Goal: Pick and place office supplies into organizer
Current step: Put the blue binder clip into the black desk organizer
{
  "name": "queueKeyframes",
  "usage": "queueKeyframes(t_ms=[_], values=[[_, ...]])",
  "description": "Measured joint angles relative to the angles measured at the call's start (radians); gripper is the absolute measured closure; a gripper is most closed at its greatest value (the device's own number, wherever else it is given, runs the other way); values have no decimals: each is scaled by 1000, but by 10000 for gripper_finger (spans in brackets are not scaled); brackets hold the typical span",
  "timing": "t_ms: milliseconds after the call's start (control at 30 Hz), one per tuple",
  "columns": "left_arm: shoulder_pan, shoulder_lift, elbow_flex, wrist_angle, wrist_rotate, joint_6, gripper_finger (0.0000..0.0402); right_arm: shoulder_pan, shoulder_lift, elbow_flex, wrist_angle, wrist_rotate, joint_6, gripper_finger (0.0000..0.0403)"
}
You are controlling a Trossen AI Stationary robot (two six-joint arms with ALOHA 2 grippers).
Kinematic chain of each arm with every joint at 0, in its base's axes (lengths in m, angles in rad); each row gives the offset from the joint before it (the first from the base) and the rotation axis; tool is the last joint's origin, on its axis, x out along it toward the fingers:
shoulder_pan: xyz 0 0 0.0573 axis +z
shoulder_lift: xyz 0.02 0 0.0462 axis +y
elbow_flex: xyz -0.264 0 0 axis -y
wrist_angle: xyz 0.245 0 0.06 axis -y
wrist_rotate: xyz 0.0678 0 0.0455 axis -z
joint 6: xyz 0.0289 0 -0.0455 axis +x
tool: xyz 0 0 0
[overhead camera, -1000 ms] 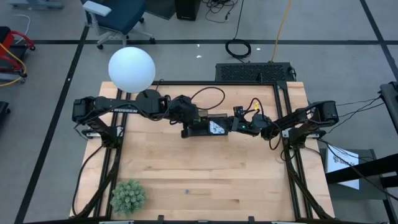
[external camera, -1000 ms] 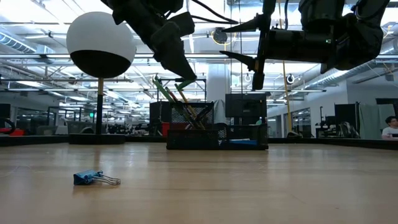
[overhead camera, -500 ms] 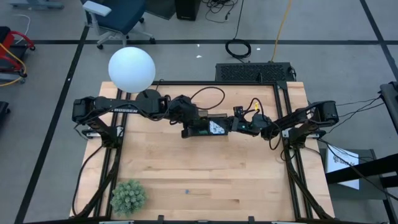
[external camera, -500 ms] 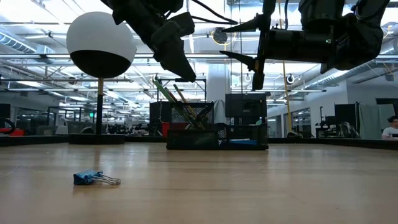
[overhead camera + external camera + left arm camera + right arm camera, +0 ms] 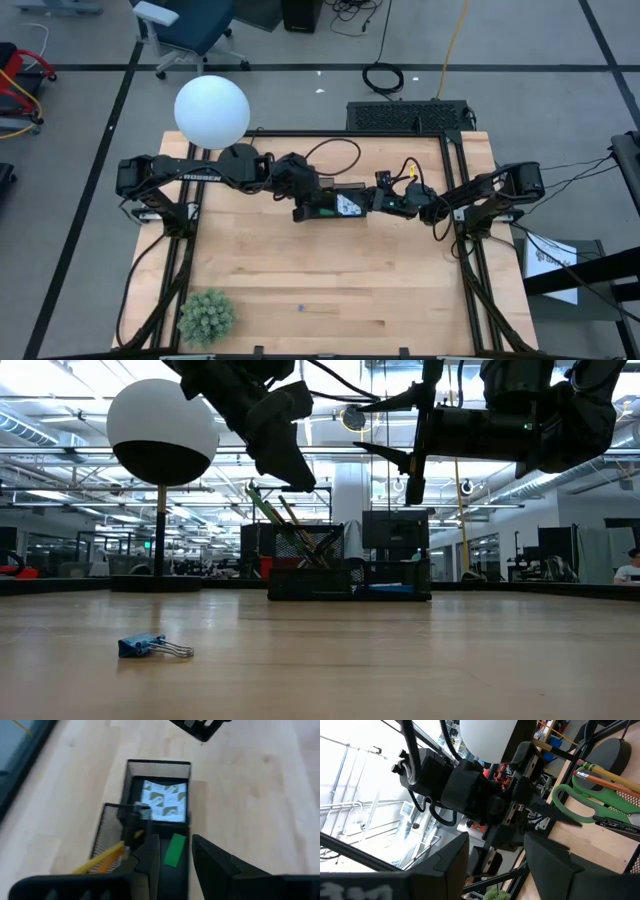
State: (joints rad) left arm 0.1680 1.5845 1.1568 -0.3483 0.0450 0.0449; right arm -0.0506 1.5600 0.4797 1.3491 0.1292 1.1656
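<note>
Orange-yellow pencils (image 5: 290, 525) lean tilted in organizer (image 5: 348, 580).

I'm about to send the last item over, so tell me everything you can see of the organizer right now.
The organizer is a black wire-mesh desk tray with low walls and compartments, resting flat on the wooden table toward its far side. A patterned note pad lies in one square compartment, a green eraser in the section beside it, and orange-yellow pencils lean in the mesh cup. The left gripper hovers above without touching it.

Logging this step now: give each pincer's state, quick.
Left pincer: open, empty, above the organizer.
Right pincer: open, empty, beside the organizer.
</note>
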Motion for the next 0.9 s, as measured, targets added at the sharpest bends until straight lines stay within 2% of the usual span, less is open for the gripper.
queueKeyframes(t_ms=[133, 900], values=[[-6, 0, 0, -2, 60, -40, 293, 0, 0, 0, 0, 0, 0, 222], [-222, -1, 0, 9, 24, -115, 293, 0, 0, 0, 0, 0, 0, 222]])
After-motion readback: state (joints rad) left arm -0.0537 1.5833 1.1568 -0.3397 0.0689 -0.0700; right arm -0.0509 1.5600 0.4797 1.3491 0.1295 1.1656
